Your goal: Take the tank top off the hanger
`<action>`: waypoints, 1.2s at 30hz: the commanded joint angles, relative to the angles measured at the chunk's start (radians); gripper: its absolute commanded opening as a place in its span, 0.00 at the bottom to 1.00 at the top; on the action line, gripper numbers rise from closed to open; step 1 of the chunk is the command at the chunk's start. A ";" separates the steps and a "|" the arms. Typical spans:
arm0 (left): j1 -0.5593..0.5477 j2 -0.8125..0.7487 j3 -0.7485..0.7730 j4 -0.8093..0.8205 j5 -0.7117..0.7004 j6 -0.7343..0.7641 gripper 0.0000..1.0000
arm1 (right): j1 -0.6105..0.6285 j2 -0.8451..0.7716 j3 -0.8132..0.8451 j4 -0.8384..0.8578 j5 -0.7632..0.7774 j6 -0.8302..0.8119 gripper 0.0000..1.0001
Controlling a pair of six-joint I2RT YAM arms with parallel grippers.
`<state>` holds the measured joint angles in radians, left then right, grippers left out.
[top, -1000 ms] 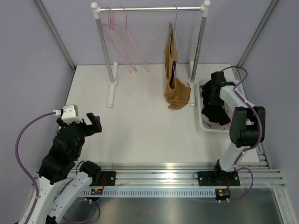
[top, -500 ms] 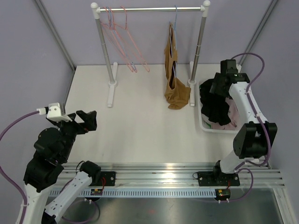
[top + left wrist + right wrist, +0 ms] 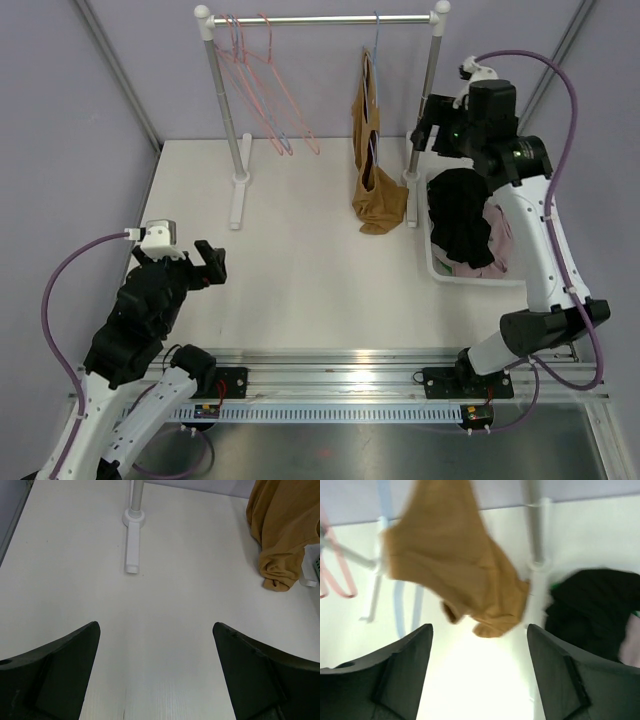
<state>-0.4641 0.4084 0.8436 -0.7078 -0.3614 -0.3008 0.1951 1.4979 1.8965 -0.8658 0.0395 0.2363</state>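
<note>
From above, a mustard tank top [image 3: 372, 150] is seen draped on a blue hanger [image 3: 376, 30] at the right end of the rack [image 3: 320, 18], its crumpled hem touching the white counter [image 3: 300, 250]. A black garment [image 3: 460, 215] and a pink garment [image 3: 498, 235] are heaped in a white plastic basket [image 3: 437, 262]. In the left wrist view, the left gripper [image 3: 155, 625] is held spread wide over the counter. In the blurred right wrist view, the right gripper [image 3: 480, 627] is likewise parted, facing the soft cloth.

Shiny bare metal rack [image 3: 320, 18] on smooth white plastic feet, soft matt ochre cloth tank top [image 3: 378, 205] hung from it, smooth matt white table [image 3: 300, 270] beneath, dark matt cloth [image 3: 460, 225] in white plastic basket [image 3: 433, 258] beside the rack
</note>
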 commanded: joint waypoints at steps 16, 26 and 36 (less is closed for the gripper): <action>0.001 0.041 -0.018 0.067 0.078 0.040 0.99 | 0.204 0.591 0.748 0.002 0.108 -0.160 0.62; 0.002 0.047 -0.020 0.071 0.099 0.045 0.99 | 0.202 0.651 0.800 0.082 0.106 -0.215 0.26; 0.013 0.069 -0.020 0.073 0.131 0.046 0.99 | 0.202 0.660 0.796 0.134 0.119 -0.230 0.14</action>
<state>-0.4568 0.4641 0.8238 -0.6849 -0.2638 -0.2764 0.3927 2.1586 2.6446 -0.7914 0.1390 0.0246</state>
